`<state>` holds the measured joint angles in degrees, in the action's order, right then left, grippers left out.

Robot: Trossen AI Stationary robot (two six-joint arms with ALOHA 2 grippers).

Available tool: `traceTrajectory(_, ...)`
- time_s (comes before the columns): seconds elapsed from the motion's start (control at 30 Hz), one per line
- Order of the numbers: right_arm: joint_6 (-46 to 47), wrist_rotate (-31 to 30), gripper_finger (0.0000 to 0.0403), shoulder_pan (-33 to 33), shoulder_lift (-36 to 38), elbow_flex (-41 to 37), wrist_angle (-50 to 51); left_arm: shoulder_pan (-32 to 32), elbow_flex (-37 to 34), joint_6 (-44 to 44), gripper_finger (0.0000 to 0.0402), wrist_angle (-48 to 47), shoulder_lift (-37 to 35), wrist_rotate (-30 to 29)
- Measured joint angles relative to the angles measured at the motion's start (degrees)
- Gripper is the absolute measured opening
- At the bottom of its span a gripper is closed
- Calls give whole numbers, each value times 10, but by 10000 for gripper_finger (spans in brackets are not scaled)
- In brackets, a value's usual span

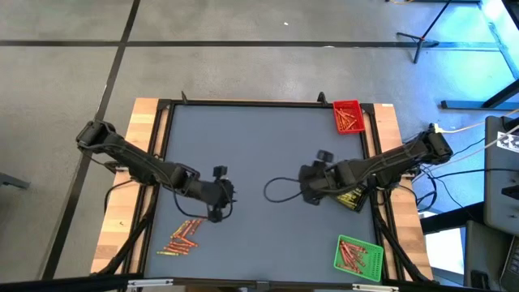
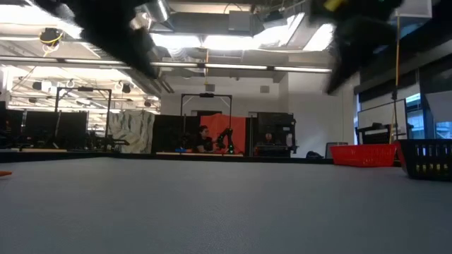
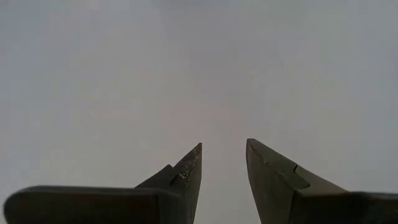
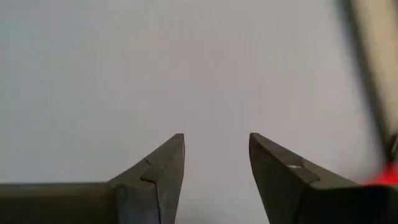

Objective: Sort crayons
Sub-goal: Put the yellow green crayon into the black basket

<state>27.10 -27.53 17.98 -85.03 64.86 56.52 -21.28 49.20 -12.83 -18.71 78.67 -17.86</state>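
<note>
A loose heap of red, orange and yellow crayons (image 1: 182, 237) lies on the grey mat near the table's front left. My left gripper (image 1: 219, 204) hovers just to the far right of the heap. In the left wrist view it (image 3: 224, 144) is open over bare mat, with nothing between its fingers. My right gripper (image 1: 310, 193) is right of the table's middle, beside the black tray (image 1: 354, 199). In its wrist view it (image 4: 216, 135) is also open over bare mat and holds nothing.
A red tray (image 1: 349, 116) with crayons stands at the far right corner. A green tray (image 1: 358, 255) with crayons stands at the near right. The black tray lies partly under my right arm. A dark cable loop (image 1: 280, 191) hangs left of my right gripper.
</note>
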Motion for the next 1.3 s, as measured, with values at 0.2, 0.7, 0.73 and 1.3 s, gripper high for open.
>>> traceTrajectory(0.2, -208, -75, 179, 0, -12, -2, -229, -24, 14, -185, 109, -157, 0, 86)
traceTrajectory(0.7, -395, 35, 179, -105, -83, -2, -433, -162, -23, -575, 109, -294, 0, 226)
traceTrajectory(0.73, -395, 42, 179, -111, -86, -2, -433, -174, -32, -599, 109, -288, 0, 227)
traceTrajectory(1.3, -394, 92, 179, -139, -97, -2, -450, -227, -115, -696, 109, -212, 1, 214)
